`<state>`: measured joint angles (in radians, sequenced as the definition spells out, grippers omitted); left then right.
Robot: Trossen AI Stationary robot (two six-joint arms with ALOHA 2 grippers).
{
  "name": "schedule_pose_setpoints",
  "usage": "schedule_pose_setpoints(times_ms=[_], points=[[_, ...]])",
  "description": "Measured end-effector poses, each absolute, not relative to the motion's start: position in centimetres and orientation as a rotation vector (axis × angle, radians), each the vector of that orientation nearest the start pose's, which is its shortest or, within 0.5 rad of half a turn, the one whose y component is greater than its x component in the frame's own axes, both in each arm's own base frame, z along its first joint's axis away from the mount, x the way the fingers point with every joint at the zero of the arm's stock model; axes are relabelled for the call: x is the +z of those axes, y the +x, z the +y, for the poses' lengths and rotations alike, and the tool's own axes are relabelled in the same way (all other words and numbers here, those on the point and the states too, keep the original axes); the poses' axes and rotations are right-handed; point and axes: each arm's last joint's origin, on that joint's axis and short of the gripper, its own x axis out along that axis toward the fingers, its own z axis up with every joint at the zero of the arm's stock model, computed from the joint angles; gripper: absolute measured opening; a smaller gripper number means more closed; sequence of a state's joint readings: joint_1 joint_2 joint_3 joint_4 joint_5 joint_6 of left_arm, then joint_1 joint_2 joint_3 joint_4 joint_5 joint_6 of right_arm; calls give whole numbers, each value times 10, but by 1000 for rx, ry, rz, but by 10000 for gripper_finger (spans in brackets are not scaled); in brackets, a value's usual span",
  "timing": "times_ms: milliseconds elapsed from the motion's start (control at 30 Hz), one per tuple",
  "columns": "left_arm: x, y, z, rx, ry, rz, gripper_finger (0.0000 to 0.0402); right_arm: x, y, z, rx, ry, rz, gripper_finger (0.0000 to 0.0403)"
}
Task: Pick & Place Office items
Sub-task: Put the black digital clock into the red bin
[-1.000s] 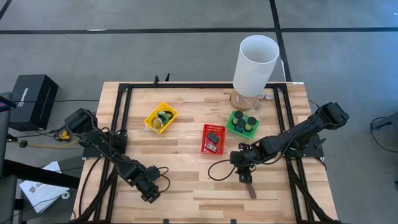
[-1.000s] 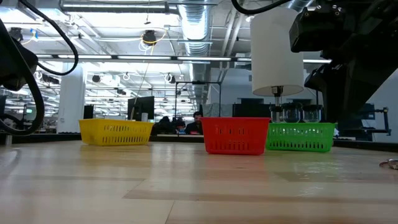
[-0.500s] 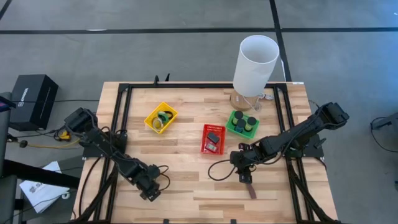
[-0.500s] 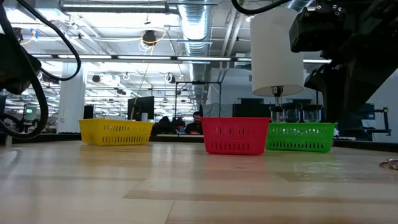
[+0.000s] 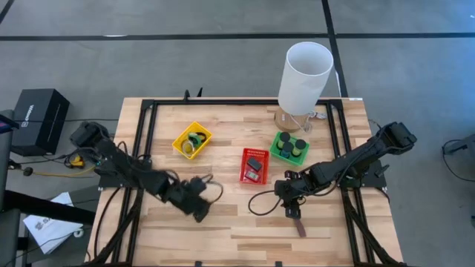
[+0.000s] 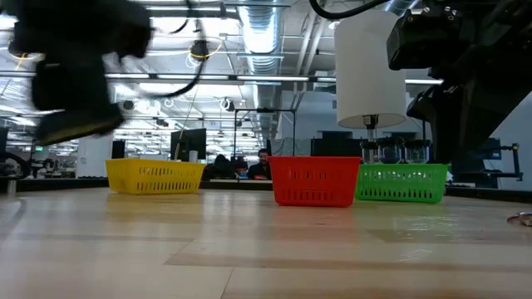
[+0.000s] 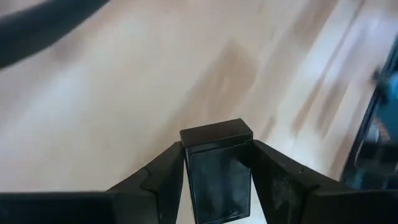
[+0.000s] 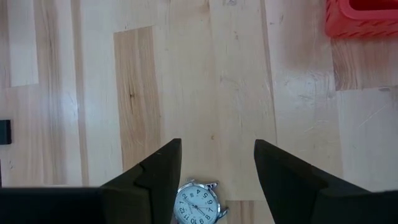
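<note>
Swinging inward across the desk (image 5: 223, 230), the left arm has left the near edge it hovered over a second ago, and its tool (image 5: 199, 210) now rides toward the middle, clamped on a flat black rectangle (image 7: 219, 168). I'd guess it is bound for the red basket (image 5: 254, 165), which holds similar pieces. The right tool (image 8: 216, 168) stays put, fingers spread above the brown-strapped watch (image 8: 198, 204) lying on the desk near the front edge. Only the watch dial's numerals can be read.
</note>
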<state>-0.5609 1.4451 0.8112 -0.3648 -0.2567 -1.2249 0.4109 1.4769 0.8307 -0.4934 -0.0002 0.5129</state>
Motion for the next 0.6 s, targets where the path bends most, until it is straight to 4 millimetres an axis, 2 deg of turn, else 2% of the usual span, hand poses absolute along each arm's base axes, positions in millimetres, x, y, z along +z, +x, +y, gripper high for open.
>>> schedule_pose_setpoints(times_ms=[333, 467, 600], points=[[229, 269, -89, 225, -389, 532, 162, 179, 245, 107, 81, 201, 1178, 193], [236, 278, -74, 209, -250, 463, 165, 179, 245, 107, 82, 202, 1182, 193], [239, 282, -59, 301, -152, 421, 163, 179, 245, 107, 81, 203, 1183, 193]])
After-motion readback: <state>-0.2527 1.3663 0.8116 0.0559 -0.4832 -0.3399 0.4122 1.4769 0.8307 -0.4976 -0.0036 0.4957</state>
